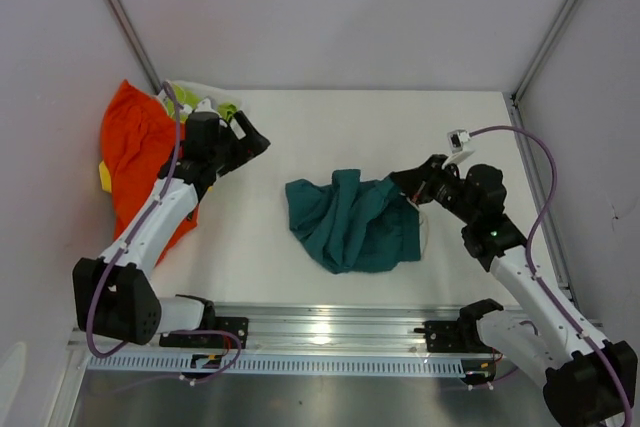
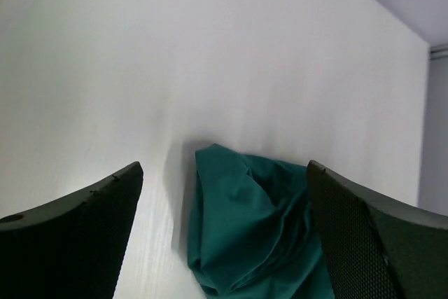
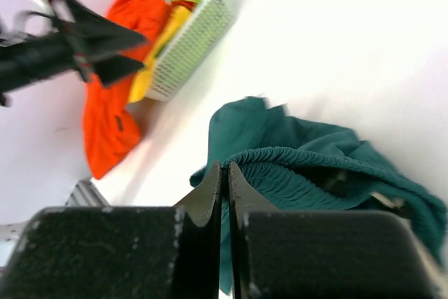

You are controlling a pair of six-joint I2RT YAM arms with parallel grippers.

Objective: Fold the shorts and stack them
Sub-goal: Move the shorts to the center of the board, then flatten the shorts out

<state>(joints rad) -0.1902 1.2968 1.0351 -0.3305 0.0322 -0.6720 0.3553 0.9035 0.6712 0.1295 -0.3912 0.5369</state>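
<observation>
- White table point(image 1: 300, 137) inside a pale-walled enclosure is the work surface; teal shorts point(image 1: 350, 222) lie crumpled near its centre, between the two arms.
- Step in hand, as judged: securing the garment so that it can be spread flat before folding.
- Procedure: grip the elastic waistband, not loose leg cloth; lift only enough to free the bunched folds; draw to the right so the cloth opens out rather than dragging as a lump; bring the second arm to the opposite end of the waistband before applying tension.
- Right gripper point(image 1: 400, 183): fingers fully together at the far right corner of the teal shorts; the wrist view puts the ribbed waistband at the fingertips, so cloth appears to be pinched, though the slit between the pads is too narrow to confirm this.
- Left gripper point(image 1: 252, 137): jaws spread wide, holding and touching nothing; it hangs above bare table, to the left of the teal shorts and near them.
- Orange shorts point(image 1: 135, 157) lie at the far left beside a white basket point(image 3: 189, 40) holding yellow and lime-green cloth; nothing is folded yet.
</observation>
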